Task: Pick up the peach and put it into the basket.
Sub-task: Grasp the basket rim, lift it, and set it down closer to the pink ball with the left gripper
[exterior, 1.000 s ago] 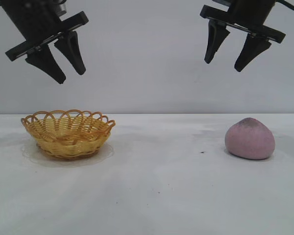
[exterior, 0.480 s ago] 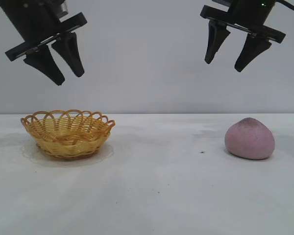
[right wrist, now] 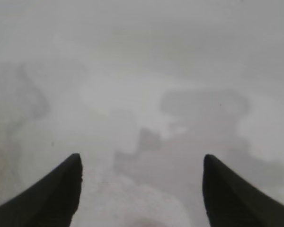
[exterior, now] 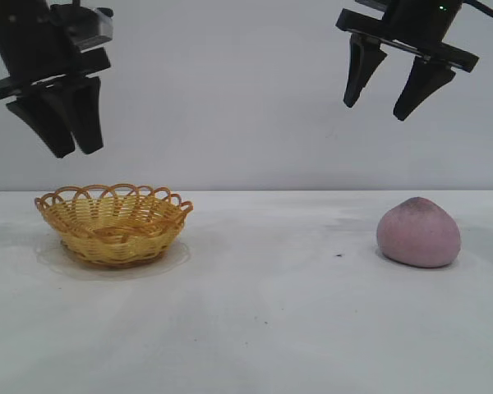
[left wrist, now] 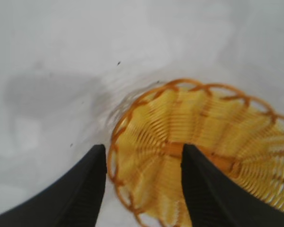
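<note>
One peach (exterior: 418,233), one basket (exterior: 113,223), two grippers, both open-fingered and empty.

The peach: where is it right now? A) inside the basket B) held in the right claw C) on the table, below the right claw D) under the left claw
C: the peach sits on the table, with the open right claw empty above it.

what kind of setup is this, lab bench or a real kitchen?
Likely a lab test bench: plain white table, blank grey wall, two black grippers overhead (left, right), and only a yellow wicker basket and pink-mauve peach.
</note>
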Controlling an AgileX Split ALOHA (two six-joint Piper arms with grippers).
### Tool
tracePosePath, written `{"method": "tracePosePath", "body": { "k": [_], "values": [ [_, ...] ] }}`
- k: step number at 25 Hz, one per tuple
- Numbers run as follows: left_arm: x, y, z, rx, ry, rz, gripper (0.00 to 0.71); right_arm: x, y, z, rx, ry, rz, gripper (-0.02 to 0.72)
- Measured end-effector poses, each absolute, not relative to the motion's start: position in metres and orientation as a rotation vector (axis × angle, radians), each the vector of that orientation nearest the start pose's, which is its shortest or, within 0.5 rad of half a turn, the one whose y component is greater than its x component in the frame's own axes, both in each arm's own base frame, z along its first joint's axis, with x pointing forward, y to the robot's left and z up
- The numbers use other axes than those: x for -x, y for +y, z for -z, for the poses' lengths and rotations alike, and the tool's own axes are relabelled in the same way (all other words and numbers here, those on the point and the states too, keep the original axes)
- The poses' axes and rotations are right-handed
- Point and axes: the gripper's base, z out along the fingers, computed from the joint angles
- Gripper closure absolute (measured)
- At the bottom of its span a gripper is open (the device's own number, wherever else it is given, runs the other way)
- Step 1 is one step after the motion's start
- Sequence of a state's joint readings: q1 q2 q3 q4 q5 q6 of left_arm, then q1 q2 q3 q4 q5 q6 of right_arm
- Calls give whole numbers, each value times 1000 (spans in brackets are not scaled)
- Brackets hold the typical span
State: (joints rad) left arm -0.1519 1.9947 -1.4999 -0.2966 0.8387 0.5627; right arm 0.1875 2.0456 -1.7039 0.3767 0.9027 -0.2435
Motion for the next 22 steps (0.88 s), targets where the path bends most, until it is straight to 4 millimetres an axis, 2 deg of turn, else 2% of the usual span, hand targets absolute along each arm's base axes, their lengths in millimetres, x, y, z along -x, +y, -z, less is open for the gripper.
{"method": "tracePosePath", "body": {
  "k": [4,14,22],
  "values": [
    [-418,-87,-194,-833,2681,235,352,-437,110,-236,346,2666,-451,244],
    [-449,-99,-176,-980,2741,191,352,-436,109,-236,353,2676,-449,244],
    [-471,-102,-159,-1024,2764,169,352,-435,109,-235,358,2683,-446,244]
  ]
}}
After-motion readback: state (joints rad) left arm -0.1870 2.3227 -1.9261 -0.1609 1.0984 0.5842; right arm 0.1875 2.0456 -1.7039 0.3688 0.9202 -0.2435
